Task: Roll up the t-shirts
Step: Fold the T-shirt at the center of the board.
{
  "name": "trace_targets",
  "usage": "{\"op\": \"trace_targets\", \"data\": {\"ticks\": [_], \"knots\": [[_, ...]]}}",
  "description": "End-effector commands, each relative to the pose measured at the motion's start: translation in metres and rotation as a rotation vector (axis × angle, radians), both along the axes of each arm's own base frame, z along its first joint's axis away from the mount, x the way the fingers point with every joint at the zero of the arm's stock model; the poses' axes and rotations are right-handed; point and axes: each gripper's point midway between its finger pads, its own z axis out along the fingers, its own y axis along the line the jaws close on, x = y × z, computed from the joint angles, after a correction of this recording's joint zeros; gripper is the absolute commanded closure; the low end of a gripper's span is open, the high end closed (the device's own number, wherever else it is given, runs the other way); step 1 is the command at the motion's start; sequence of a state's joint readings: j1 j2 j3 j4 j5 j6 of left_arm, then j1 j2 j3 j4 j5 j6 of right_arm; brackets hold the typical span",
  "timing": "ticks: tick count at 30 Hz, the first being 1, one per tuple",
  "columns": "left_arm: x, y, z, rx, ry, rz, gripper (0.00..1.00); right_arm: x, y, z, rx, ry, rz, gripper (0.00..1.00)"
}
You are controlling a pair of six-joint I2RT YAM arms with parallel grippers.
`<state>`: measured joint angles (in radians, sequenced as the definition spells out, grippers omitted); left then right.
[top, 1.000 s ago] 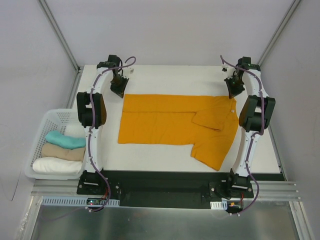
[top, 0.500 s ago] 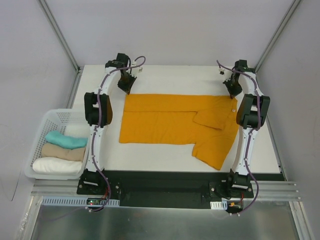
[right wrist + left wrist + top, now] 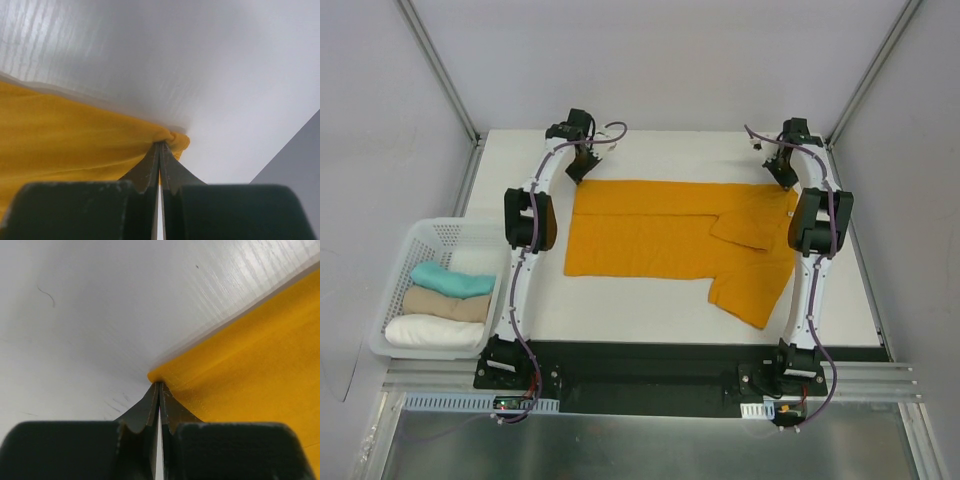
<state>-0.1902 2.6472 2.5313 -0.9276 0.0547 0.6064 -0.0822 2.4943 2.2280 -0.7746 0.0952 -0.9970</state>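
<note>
Orange t-shirt: spread flat on the white table, long axis running left to right. The far edge is drawn in a straight line between the two grippers.
Shirt detail: one sleeve is folded over the body near the right end. The other sleeve sticks out toward the near edge on the right.
Left gripper: at the far-left corner of the shirt. In the left wrist view the fingers are closed to a hairline slit, with the stitched corner of the cloth nipped at their tips.
Right gripper: at the far-right corner. In the right wrist view the jaws are pressed together, with the cloth bunched into a small knot at the tips.
Basket: white plastic, left of the table, beside the left arm.
Basket contents: rolled teal t-shirt, tan t-shirt and white t-shirt lying side by side. More white cloth lies behind the teal roll.
</note>
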Motion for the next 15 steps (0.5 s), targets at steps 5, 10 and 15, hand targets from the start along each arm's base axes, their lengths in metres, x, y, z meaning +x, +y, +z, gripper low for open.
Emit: {"op": "trace_targets", "data": {"ticks": [5, 10, 15], "knots": [[0.024, 0.015, -0.028, 0.153, -0.064, -0.083, 1.0, 0.031, 0.019, -0.007, -0.054, -0.072, 0.068, 0.99], [0.061, 0.01, 0.036, 0.122, -0.283, -0.018, 1.0, 0.044, 0.023, 0.035, -0.037, -0.182, 0.036, 0.96], [0.059, -0.007, 0.155, 0.026, -0.503, 0.031, 0.91, 0.024, 0.043, 0.143, 0.089, -0.372, 0.01, 0.56]]}}
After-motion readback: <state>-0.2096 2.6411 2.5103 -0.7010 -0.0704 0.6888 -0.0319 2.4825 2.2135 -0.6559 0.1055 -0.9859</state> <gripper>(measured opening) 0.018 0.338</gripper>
